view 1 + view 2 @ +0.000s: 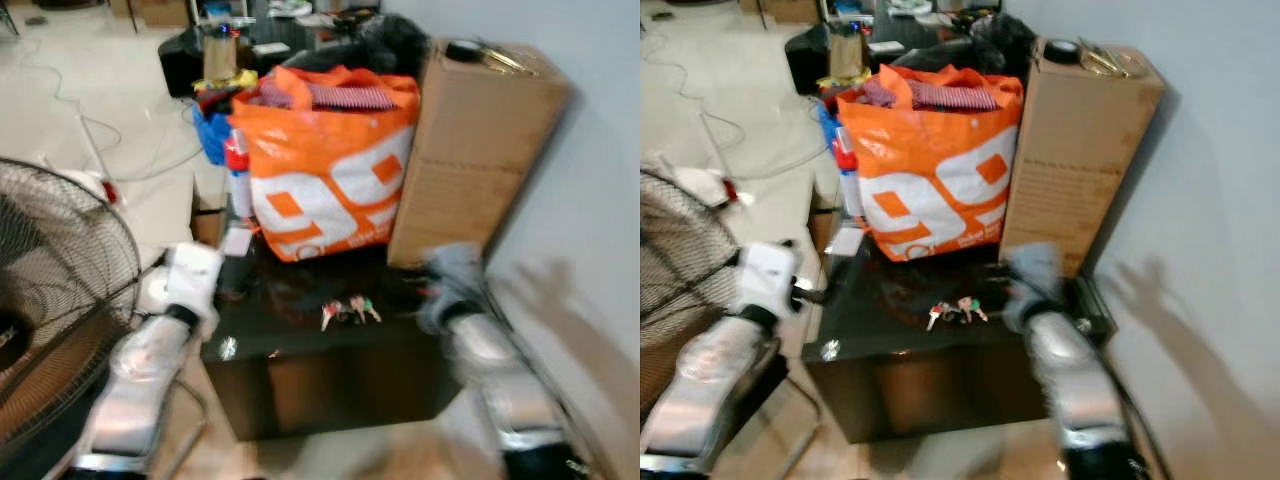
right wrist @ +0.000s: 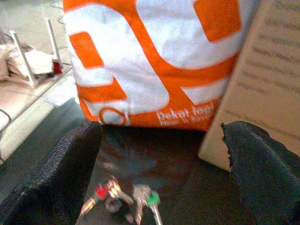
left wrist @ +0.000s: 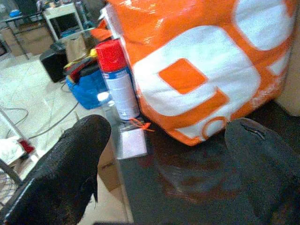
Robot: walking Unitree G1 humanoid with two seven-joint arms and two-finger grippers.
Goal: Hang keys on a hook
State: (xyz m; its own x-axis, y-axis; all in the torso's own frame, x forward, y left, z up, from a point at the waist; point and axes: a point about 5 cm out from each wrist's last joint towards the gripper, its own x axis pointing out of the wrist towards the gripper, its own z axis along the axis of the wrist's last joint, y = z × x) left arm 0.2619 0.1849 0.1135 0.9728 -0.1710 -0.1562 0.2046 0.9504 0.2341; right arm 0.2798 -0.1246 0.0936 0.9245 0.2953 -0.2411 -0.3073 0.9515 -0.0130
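A bunch of keys (image 1: 348, 310) with red and green caps lies near the front edge of a low dark table (image 1: 300, 345). In the right wrist view the keys (image 2: 126, 199) lie just ahead of and below my right gripper (image 2: 159, 178), which is open with nothing between its fingers. My right arm reaches over the table's right end, a little right of the keys. My left gripper (image 3: 164, 173) is open and holds nothing. It hovers over the table's left end, pointing at the orange bag (image 3: 206, 70) and a spray can (image 3: 117, 79).
A large orange and white bag (image 1: 335, 165) stands at the back of the table, with a tall cardboard box (image 1: 470, 150) to its right against the grey wall (image 1: 590, 200). A standing fan (image 1: 55, 290) is close on my left. Blue bags and cables lie on the floor behind.
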